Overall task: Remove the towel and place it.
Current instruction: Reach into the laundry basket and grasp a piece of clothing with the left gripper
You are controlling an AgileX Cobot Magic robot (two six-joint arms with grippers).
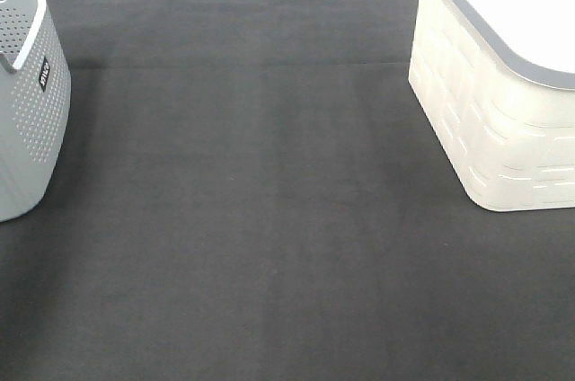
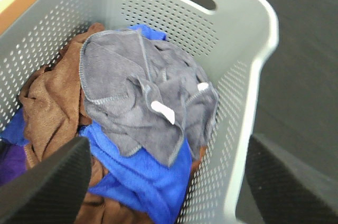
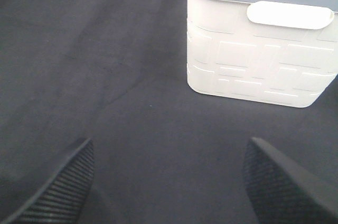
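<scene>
The towel (image 2: 142, 92), a greyish-lavender cloth with a stitched hem and small white tags, lies crumpled on top of the pile inside the grey perforated basket (image 2: 248, 39). Above that basket hangs my left gripper (image 2: 169, 182), open, its two dark fingers wide apart and nothing between them. My right gripper (image 3: 169, 182) is open too, hovering over the dark tabletop in front of the white basket (image 3: 253, 60). Neither gripper shows in the high view, where the grey basket (image 1: 27, 93) stands at the far left.
Under the towel lie a blue cloth (image 2: 142, 182), a brown cloth (image 2: 53, 102) and a bit of purple cloth (image 2: 8, 160). The white basket (image 1: 503, 84) with a grey rim stands at the right on the black mat (image 1: 260, 219).
</scene>
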